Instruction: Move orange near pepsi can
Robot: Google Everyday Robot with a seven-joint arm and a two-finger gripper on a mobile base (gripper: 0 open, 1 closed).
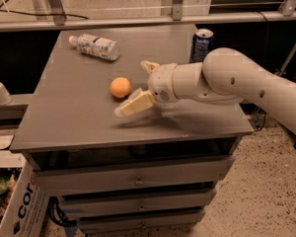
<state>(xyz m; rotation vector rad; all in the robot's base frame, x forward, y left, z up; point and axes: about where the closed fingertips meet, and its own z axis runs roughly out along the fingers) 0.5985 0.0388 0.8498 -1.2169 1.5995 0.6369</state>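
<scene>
My gripper (132, 89) sits low over the middle of the flat grey table top (74, 122), my white arm reaching in from the right. The two cream fingers (136, 103) are spread wide and hold nothing. The small round orange fruit (120, 87) rests on the table just left of the gap, at the mouth of the fingers; I cannot tell whether either finger touches it. The dark blue pepsi can with a silver rim (202, 44) stands upright at the back right of the table, behind my arm and well apart from the orange. A clear plastic bottle with a white label (94, 47) lies on its side at the back left; its contents cannot be made out. Grey drawers (138, 179) are shut below the top. At lower left, an open cardboard box (19, 209) holds something greenish.
</scene>
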